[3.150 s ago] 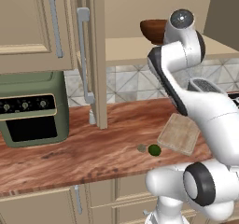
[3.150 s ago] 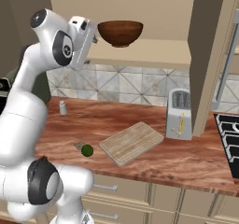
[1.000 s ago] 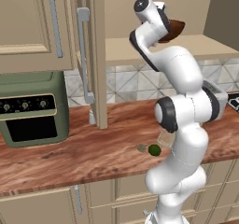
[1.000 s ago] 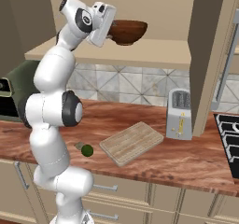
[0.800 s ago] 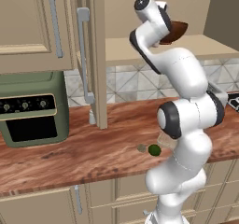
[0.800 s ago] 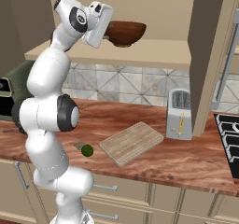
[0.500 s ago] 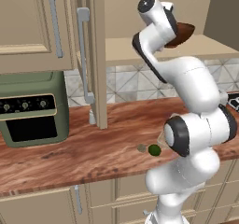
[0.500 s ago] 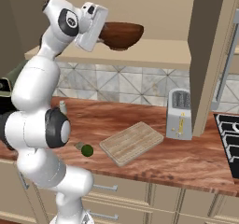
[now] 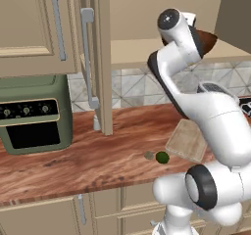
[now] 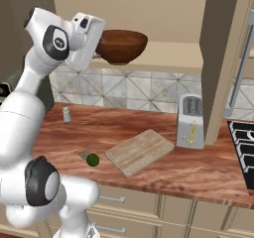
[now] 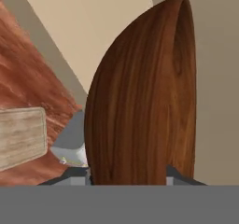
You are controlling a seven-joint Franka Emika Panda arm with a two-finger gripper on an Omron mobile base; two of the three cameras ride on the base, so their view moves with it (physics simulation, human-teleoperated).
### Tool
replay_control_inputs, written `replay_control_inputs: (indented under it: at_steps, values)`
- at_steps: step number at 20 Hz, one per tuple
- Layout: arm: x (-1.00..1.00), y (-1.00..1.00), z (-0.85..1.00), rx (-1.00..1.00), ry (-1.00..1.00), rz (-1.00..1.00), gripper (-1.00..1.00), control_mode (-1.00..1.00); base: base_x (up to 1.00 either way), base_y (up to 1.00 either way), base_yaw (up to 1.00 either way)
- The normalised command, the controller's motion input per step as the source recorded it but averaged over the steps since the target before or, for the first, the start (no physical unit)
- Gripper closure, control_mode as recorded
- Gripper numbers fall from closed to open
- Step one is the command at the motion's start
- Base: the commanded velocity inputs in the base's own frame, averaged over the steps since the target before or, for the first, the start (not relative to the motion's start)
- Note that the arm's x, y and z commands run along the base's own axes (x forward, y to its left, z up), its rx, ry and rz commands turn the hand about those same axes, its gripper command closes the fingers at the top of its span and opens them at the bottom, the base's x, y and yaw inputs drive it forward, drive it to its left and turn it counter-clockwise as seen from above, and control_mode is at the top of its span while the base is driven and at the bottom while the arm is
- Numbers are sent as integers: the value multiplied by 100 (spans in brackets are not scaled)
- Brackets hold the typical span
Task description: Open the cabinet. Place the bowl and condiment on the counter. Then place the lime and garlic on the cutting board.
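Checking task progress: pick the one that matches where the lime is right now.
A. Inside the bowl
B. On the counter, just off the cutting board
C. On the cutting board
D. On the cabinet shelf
B: the lime lies on the bare counter, a little to the side of the cutting board and not touching it, with the garlic right beside it.

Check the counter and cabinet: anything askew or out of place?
Nothing spilled or damaged. The lime and garlic lie on the counter beside the cutting board, not on it. The bowl hangs at the cabinet shelf's front edge, gripper at its rim.
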Motion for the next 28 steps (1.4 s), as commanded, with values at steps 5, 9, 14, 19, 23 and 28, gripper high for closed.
replay_control_inputs:
  at_steps: [5, 9, 14, 19, 23, 28]
  values:
    - [-100, 0, -28, 0, 0, 19, 100, -100, 0, 0, 0]
    - [-100, 0, -42, 0, 0, 24, 100, -100, 0, 0, 0]
    - [-100, 3, -53, -3, 3, 27, 100, -100, 0, 0, 0]
    - [-66, 12, -70, -4, 5, 32, 100, -100, 0, 0, 0]
    - [18, 17, -62, -8, 6, 39, 100, -100, 0, 0, 0]
    - [79, 13, -56, -8, 10, 39, 100, -100, 0, 0, 0]
